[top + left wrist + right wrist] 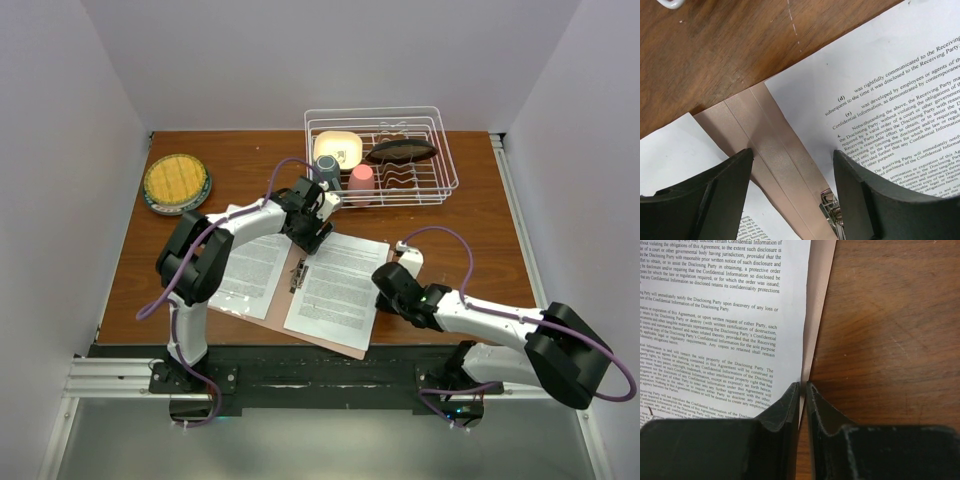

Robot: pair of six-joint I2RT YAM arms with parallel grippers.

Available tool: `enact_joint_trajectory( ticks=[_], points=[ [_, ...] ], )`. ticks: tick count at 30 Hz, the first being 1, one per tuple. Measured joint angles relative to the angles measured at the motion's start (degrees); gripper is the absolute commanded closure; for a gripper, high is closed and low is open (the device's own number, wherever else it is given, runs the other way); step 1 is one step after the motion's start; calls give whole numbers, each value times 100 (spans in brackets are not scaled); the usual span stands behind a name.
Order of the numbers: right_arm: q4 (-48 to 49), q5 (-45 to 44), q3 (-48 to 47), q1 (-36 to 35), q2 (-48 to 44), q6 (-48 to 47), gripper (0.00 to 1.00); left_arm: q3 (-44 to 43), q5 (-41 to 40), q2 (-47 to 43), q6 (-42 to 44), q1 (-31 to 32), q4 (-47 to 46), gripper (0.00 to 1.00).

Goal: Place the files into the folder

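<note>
Salmon-pink flat cardboard folder lies open on my brown wooden worktop, a white printed paper sheet on each leaf. I see the left sheet partly hidden under the left arm. My left hand hangs over the spine's far end, fingers wide apart, half hiding the small silver metal clip. The right sheet lies flat. My right hand is pinched together on the folder's right edge; whether it also catches paper, I cannot tell.

Folder open flat on table — left file on left leaf, right file on right leaf; dish rack behind, plate far left.
</note>
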State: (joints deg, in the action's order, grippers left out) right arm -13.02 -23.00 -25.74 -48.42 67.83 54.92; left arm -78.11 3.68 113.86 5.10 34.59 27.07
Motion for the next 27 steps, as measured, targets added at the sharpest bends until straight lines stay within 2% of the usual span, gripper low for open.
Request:
enact_joint_trajectory(
  ticks=[10,17,23,27],
  points=[
    [-234,92,-151,-76,-2,35,77,0,9,0,0,0,2,30],
    [-505,-144,-765,-72,52,-219,76,-55,74,-11,-7,0,153,29],
    [-348,-378,-1419,31,831,-638,76,-249,249,-59,-20,-92,577,29],
    [-127,-459,-1738,140,1508,-911,76,-402,385,-164,-17,-409,713,29]
  ],
)
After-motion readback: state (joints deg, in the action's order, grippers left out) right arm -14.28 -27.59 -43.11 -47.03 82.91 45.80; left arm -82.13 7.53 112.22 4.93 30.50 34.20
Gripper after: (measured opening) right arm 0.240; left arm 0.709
